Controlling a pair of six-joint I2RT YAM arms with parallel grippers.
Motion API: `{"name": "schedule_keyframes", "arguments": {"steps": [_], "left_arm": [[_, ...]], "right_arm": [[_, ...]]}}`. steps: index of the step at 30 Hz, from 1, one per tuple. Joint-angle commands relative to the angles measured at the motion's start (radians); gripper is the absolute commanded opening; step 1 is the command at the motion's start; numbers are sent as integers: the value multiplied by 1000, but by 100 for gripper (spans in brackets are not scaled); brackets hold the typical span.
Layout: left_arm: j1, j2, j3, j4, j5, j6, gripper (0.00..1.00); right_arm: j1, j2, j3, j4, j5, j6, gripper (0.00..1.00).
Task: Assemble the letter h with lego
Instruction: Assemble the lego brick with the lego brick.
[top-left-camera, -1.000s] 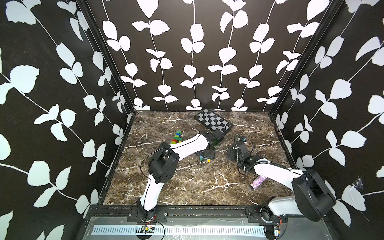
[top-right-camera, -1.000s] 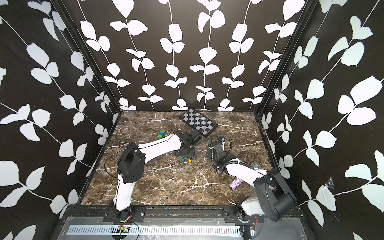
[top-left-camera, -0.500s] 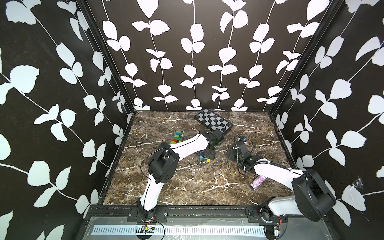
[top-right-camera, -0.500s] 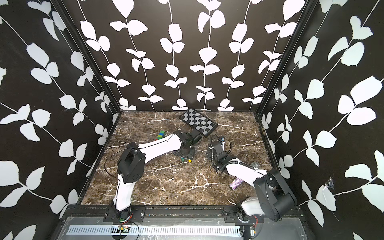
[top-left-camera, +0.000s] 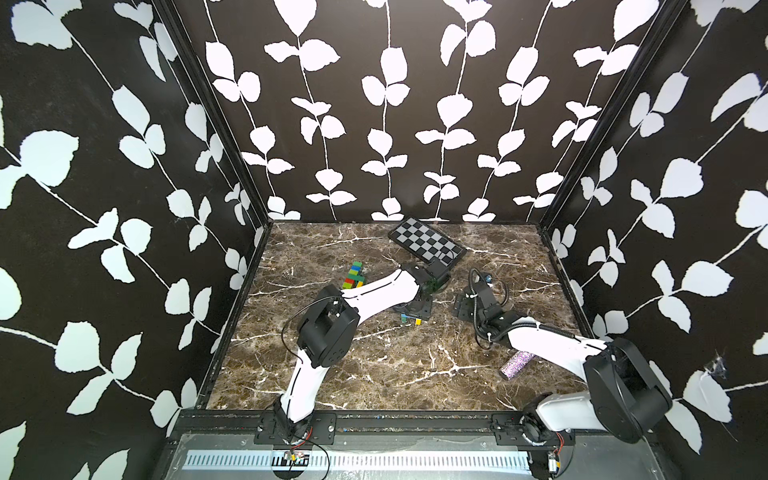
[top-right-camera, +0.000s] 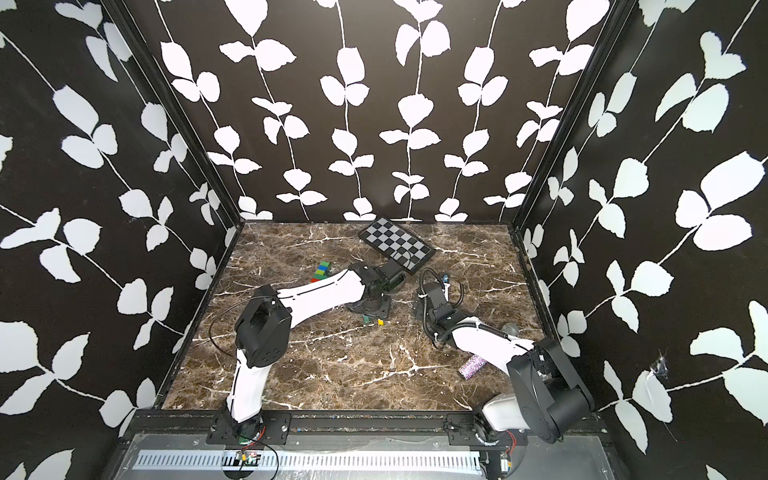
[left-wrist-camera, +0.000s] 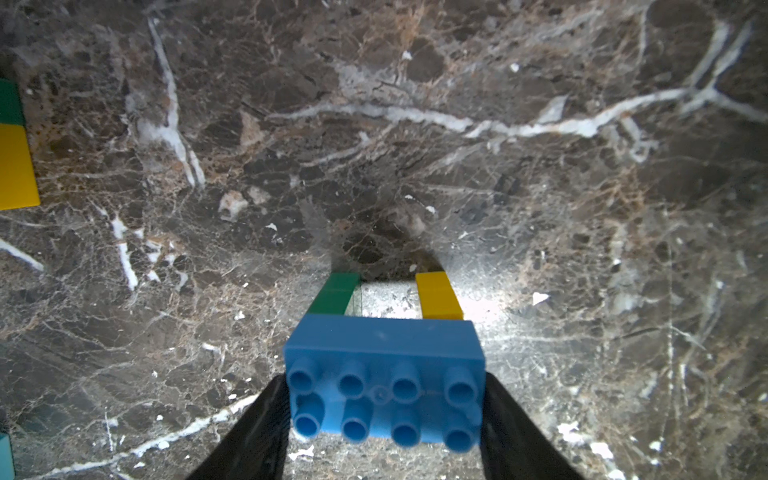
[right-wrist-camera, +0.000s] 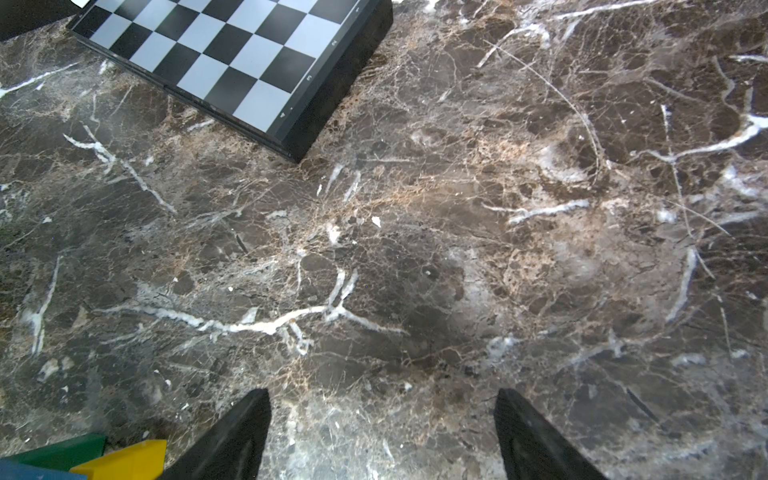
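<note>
Blue lego brick sits pinched in the left hand; the right hand stands spread.

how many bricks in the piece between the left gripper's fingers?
3: a blue brick clamped in the left gripper, a green brick and a yellow brick side by side under it. Others may be hidden.

On the table: board at twelve o'clock, brick stack at ten, joined bricks central, cylinder at four.
</note>
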Motion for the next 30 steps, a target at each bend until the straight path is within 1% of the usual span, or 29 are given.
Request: {"name": "schedule_keyframes", "arguments": {"steps": [1,3,4,9,24,30], "left_arm": [[-10,37,-44,-32,6,-10,39],[-13,39,-47,-24,22,-8,34],[-17,39,-47,-23,26,-8,33],[-24,43,-55,-6,55,-14,33],[-33,87,-22,-66,-39,-26,33],[-32,114,10,-60,0,1,33]], "right_arm": [[-5,-1,28,1,5,5,84],[-6,-1,29,1,5,5,84],[-7,-2,28,2,5,5,84],[-7,0,29,4,5,6,84],[-7,-2,27,5,2,10,84],[-6,2,29,6,-9,12,84]]}}
